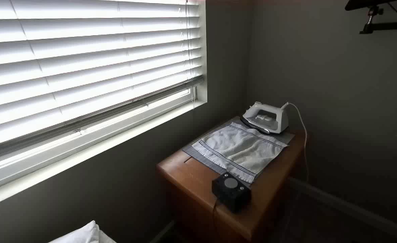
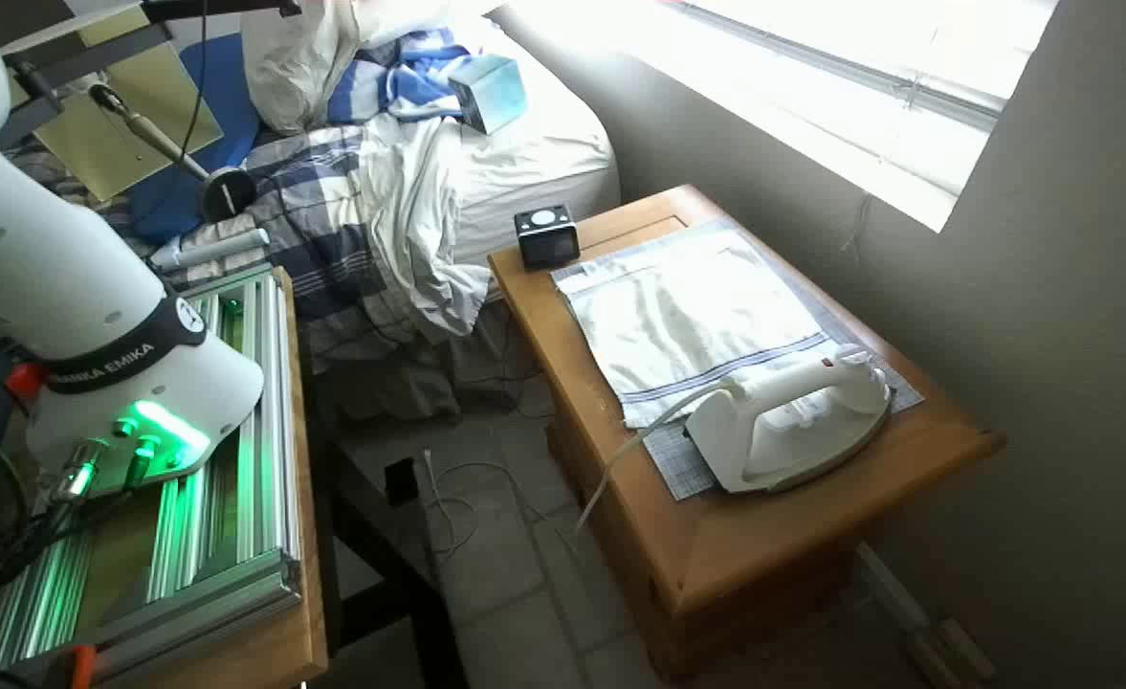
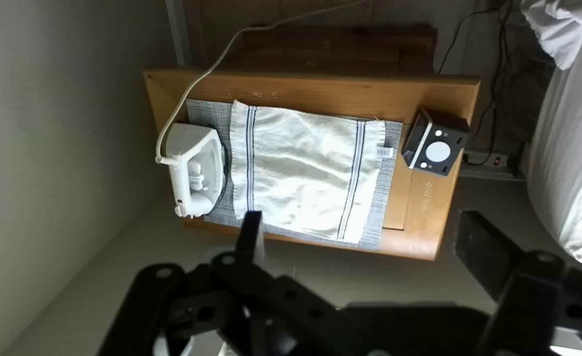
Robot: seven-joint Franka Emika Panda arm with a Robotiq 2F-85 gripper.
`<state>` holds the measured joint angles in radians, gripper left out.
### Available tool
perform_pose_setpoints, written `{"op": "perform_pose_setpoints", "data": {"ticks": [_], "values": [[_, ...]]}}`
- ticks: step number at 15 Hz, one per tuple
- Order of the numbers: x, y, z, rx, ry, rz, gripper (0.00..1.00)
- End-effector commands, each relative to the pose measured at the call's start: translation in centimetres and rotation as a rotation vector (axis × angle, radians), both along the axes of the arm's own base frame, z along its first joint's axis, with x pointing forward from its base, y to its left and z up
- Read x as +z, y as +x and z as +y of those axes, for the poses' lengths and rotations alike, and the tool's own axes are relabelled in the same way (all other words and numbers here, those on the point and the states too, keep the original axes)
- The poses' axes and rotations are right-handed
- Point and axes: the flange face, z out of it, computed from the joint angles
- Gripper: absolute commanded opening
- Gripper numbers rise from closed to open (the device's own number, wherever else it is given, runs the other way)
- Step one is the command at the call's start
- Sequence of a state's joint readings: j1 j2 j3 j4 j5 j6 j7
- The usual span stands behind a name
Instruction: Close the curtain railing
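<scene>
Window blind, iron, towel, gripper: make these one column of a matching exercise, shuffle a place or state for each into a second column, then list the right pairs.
Things
1. window blind
2. iron
3. towel
4. gripper

Places and states
A. on the wooden table, beside the towel
B. open, holding nothing
C. lowered, but stopping above the sill
D. striped near two opposite edges

Pairs: 1-C, 2-A, 3-D, 4-B

All views share the desk (image 3: pixel 320 94); both exterior ones slant down, the wrist's steeper, past the fingers (image 3: pixel 484 252).
</scene>
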<state>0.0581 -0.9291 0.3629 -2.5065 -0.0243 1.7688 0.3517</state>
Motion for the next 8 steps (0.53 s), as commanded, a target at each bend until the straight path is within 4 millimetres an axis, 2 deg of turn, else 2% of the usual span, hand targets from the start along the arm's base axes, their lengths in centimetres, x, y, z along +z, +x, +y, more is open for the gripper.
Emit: {"op": "perform_pose_setpoints", "data": {"ticks": [1, 6, 7, 8], "values": [[0.1, 0.0, 0.0, 0.0, 0.0, 0.001, 1.0], [0.1, 0.0, 0.0, 0.0, 0.0, 0.001, 1.0], [-0.2, 0.9, -0.1, -0.02, -0.004, -0.024, 1.0], [-0.2, 2.8, -0.3, -0.048, -0.009, -0.068, 1.0]]}}
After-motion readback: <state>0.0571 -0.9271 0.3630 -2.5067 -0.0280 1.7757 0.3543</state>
